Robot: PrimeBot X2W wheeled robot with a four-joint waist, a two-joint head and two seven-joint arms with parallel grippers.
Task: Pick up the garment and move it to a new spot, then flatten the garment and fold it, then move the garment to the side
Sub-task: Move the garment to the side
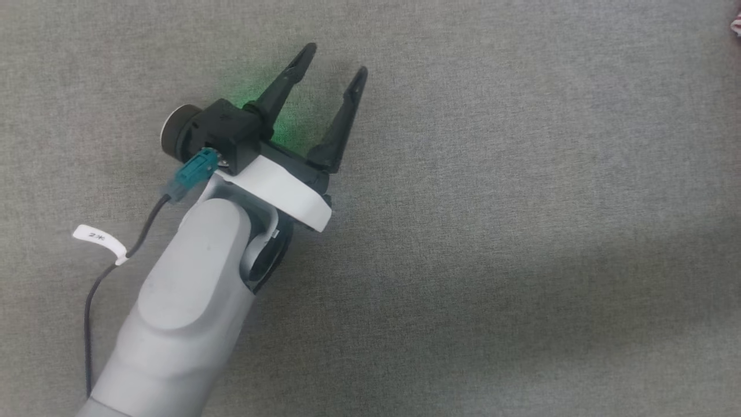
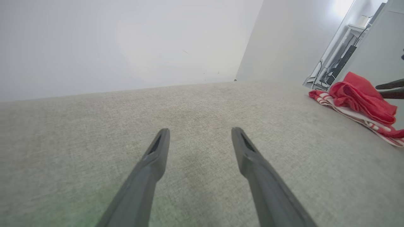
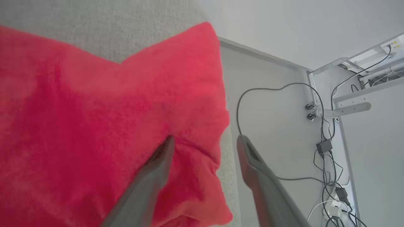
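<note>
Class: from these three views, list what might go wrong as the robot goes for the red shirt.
1. The garment lies bunched at the edge of the grey surface; a nudge from the open right claw might push it off toward the cables.
2. That claw straddles the cloth's border, so closing may catch only a thin fold that slips.

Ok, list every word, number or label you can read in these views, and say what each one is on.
White tag on the cable beside the left gripper: dark handwriting; the first mark looks like "2", the rest is too blurred to read.
Garment: no print or label visible.
Nothing else carries readable text.
</note>
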